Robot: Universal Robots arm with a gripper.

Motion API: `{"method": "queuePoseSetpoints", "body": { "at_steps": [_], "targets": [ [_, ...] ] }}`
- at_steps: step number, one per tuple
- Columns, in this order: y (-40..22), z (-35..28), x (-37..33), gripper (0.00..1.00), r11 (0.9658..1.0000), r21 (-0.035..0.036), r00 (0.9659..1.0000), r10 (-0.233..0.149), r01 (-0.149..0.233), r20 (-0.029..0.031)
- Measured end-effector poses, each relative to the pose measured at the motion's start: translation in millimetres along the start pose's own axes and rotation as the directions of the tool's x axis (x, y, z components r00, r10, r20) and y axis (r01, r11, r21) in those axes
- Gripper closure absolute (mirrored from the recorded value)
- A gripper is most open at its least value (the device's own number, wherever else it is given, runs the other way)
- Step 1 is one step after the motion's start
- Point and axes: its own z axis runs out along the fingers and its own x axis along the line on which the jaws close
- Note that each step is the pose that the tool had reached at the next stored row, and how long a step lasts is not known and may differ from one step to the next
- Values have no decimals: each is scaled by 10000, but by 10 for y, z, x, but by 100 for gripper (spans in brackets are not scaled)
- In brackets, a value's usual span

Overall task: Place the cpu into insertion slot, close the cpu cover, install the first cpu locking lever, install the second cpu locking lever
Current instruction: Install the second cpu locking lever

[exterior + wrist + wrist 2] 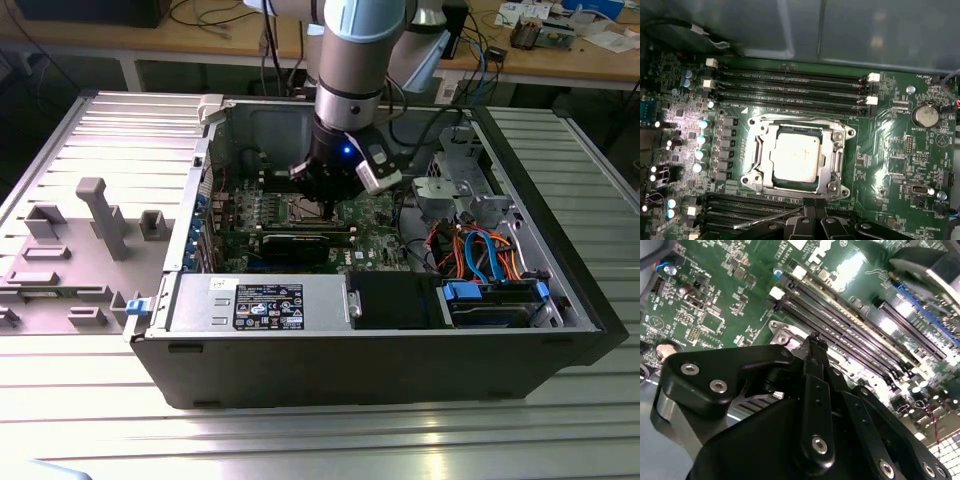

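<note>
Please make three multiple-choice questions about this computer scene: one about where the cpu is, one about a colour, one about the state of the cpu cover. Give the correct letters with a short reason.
1. Where is the cpu?
A. Seated in the insertion slot
B. Lying on the metal table outside the case
C. On top of the power supply

2. What colour is the circuit board around the socket?
A. Red
B. Green
C. White

3. How does the cpu cover stand?
A. Removed from the board
B. Raised upright
C. Lying flat around the chip

Answers:
1. A, the silver chip sits within the socket in the first wrist view.
2. B, the board is green in both wrist views.
3. C, the metal frame lies down, the chip showing through its window.
</note>
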Motion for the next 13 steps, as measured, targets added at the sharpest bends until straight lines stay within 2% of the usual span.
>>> {"method": "queuePoseSetpoints", "body": {
  "at_steps": [1,3,4,10,13],
  "targets": [
    [-9,2,26,89,9999,-144,10000,-8,8,17],
    [-21,6,58,89,9996,-275,10000,-13,14,31],
    [-28,12,83,89,9995,-314,10000,-16,17,36],
    [-85,69,229,89,9994,-333,10000,-15,17,38],
    [-84,94,310,89,9992,-398,10000,-19,20,47]
  ]
}}
